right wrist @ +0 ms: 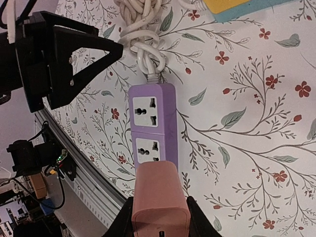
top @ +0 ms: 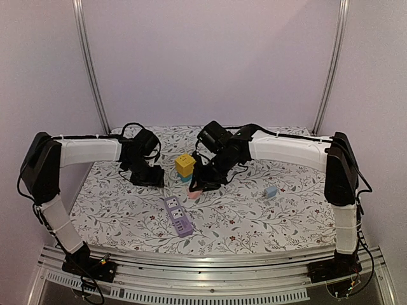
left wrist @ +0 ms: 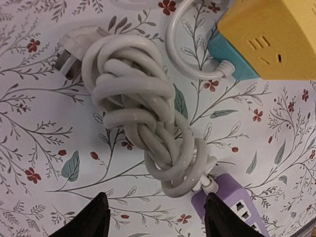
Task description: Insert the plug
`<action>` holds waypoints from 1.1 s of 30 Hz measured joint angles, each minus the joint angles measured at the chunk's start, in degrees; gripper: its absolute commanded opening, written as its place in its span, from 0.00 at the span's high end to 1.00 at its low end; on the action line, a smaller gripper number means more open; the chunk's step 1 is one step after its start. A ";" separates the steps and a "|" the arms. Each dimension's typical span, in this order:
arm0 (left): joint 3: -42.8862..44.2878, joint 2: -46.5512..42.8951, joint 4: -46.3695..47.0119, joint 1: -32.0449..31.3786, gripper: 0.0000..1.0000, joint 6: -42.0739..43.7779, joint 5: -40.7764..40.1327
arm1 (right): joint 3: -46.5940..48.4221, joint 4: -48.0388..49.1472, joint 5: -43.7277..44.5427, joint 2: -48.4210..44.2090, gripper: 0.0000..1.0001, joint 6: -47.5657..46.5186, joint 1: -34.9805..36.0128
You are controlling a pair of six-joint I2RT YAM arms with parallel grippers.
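A purple power strip [top: 177, 216] with white sockets lies on the floral table; it also shows in the right wrist view [right wrist: 152, 127] and at the corner of the left wrist view [left wrist: 237, 205]. Its coiled white cord [left wrist: 143, 113] lies beyond it. My right gripper [right wrist: 160, 224] is shut on a pink plug block [right wrist: 159, 200], also seen from above [top: 195, 193], held above the table beside the strip's far end. My left gripper [left wrist: 155, 217] is open and empty, hovering over the cord coil [top: 159, 184].
A yellow cube socket on a teal base [top: 185, 166] stands behind the strip, also in the left wrist view [left wrist: 266, 37]. A small light blue block [top: 271, 190] lies at the right. The table's metal front rail [top: 210, 267] runs along the near edge.
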 measured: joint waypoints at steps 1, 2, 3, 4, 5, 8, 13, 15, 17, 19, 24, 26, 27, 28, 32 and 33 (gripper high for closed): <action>0.24 1.53 0.74 0.00 0.36 -0.33 0.02 | -0.81 0.09 0.11 -0.17 1.00 0.09 0.00; 0.48 2.86 1.36 0.00 0.38 -0.63 0.04 | -1.92 0.17 0.24 -0.46 1.00 0.26 0.02; 0.76 3.87 1.73 0.00 0.40 -0.79 0.11 | -3.28 0.20 0.33 -0.83 1.00 0.42 0.02; 1.31 5.01 2.05 0.00 0.44 -1.09 0.15 | -4.31 0.17 0.39 -1.07 1.00 0.57 0.04; 1.99 6.05 2.43 0.00 0.48 -1.36 0.20 | -5.55 0.17 0.48 -1.40 1.00 0.81 0.07; 3.45 7.89 3.56 -0.02 0.51 -2.08 0.66 | -8.09 0.07 0.72 -2.14 1.00 1.53 0.31; 3.45 8.04 5.14 -0.44 0.64 -3.15 1.01 | -8.59 0.11 1.16 -3.23 1.00 1.81 0.61; 3.04 7.98 5.68 -0.66 0.67 -4.02 1.53 | -8.55 0.15 1.36 -3.76 1.00 1.79 0.66; 2.12 7.65 6.69 -1.01 0.69 -4.74 1.68 | -8.17 0.07 1.60 -3.85 1.00 1.75 0.70; 1.11 6.97 7.65 -1.44 0.70 -5.62 1.75 | -7.67 -0.20 2.01 -3.85 1.00 1.70 0.70; -1.46 4.98 8.92 -5.14 0.71 -8.41 2.14 | -5.46 -0.74 2.97 -3.82 1.00 1.20 0.70; -2.05 4.46 8.94 -7.34 0.71 -9.81 2.73 | -5.09 -0.70 3.10 -3.80 1.00 1.05 0.70; -2.25 4.28 8.98 -8.39 0.70 -10.43 3.08 | -5.07 -0.72 3.17 -3.80 1.00 0.94 0.70; -2.36 4.15 9.01 -9.18 0.69 -10.82 3.32 | -5.07 -0.74 3.17 -3.80 1.00 0.85 0.70; -2.43 3.72 9.01 -11.58 0.65 -12.35 4.48 | -5.03 -0.85 3.21 -3.23 1.00 0.33 0.70; -2.43 3.69 9.03 -11.78 0.64 -12.70 4.76 | -5.01 -1.07 3.21 -3.02 1.00 0.20 0.72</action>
